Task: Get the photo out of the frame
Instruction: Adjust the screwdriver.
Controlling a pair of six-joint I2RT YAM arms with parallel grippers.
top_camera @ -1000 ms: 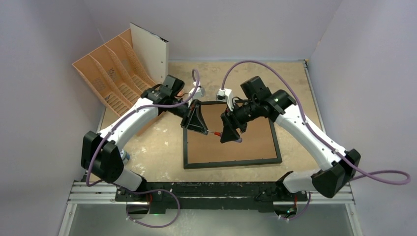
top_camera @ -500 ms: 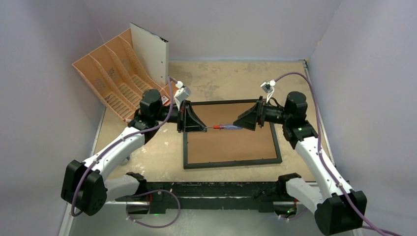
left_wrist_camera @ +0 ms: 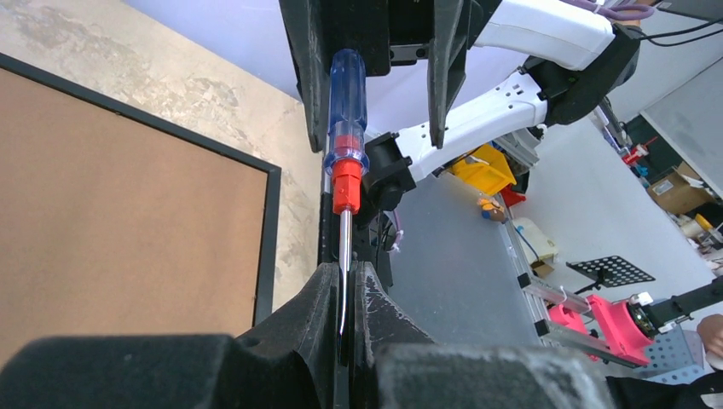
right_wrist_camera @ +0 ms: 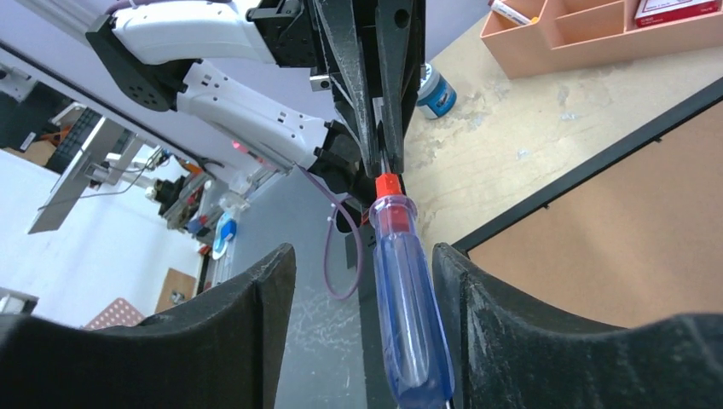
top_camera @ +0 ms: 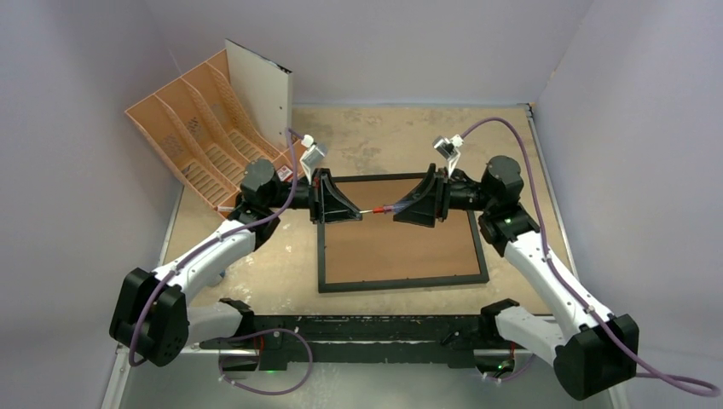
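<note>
Above the frame [top_camera: 402, 284], level with its far half, I am holding a screwdriver [top_camera: 381, 210] in mid-air between the two arms. This handover is where I am expecting trouble.

The left gripper [left_wrist_camera: 345, 281] is pinching only the thin metal shaft, its fingers pressed together on it. The right gripper [right_wrist_camera: 365, 256] is standing with its fingers spread on either side of the blue handle. In the right wrist view the handle is sitting off-centre, close to one finger, with a clear gap to the other.

If I am letting go on the left before the right fingers are properly clamping, the tool is dropping onto the backing board [top_camera: 401, 247] and perhaps rolling off onto the tabletop [top_camera: 384, 136]. If the right fingers are closing off-centre, they are likely pushing the handle sideways and levering the smooth shaft out of the left pinch. The two grippers are also facing each other at close range, so a careless advance is risking a knock between them.

As for the task's things, the frame is lying flat on the tabletop, back upward, between the two arms. Its thin black rim is running around plain brown board. I am not seeing the photo at all. I am judging that it is lying under that board, inside the frame, with nothing lifted out yet.
</note>
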